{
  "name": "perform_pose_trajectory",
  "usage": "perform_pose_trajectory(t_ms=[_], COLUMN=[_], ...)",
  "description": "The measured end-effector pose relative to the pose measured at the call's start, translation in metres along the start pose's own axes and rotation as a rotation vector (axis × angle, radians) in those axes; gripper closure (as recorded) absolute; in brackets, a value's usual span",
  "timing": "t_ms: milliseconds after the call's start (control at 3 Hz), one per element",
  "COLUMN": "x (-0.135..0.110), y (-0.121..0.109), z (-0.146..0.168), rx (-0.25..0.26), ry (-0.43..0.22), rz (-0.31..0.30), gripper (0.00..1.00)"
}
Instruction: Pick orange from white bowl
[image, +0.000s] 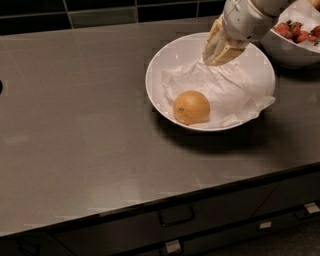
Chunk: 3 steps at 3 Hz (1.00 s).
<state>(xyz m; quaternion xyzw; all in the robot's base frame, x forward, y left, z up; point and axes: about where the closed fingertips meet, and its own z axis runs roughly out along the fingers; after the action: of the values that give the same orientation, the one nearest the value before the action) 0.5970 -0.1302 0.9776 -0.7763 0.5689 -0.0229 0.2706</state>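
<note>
arm: smooth glossy white rounded wrist casing (247, 20) | tool: cream-beige tapered plastic gripper (216, 56), dark seams between its parts | place: above far inner side of wide glossy white round bowl (172, 54)

White bowl (156, 65): approach room
Gripper (220, 54) hangs over its far side; orange (191, 107) lies uncovered at the near side; strawberry bowl (295, 54) stands just beside.
</note>
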Motion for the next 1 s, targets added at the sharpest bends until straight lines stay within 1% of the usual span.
perform_pose_trajectory(t_ms=[667, 1000], x=[0.0000, -0.0002], y=[0.0000, -0.0001], z=[0.0000, 0.0002], rx=[0.000, 0.000], ry=[0.000, 0.000], rz=[0.000, 0.000], gripper=[0.12, 0.00])
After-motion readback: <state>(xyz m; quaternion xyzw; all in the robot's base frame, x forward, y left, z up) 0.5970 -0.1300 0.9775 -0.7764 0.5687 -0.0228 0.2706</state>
